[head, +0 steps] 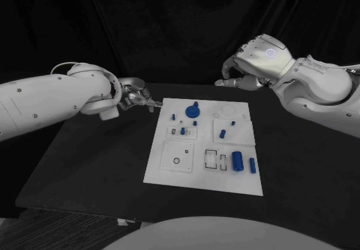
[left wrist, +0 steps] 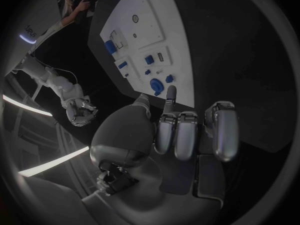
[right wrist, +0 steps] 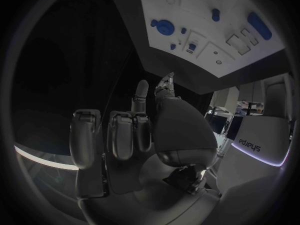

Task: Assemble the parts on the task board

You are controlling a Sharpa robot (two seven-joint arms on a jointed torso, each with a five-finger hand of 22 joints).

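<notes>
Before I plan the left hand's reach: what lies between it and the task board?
Only bare black table, by the head view: the left hand hovers just off the task board's far left corner.

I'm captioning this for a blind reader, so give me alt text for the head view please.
A white task board lies in the middle of a black table, with small blue parts on it. The left robot hand hovers by the board's far left corner and the right robot hand beyond its far right corner, both holding nothing.

White rounded arm shells with small dark screws, silver segmented hands, glowing ring on right hand point(head: 259, 61)
</notes>
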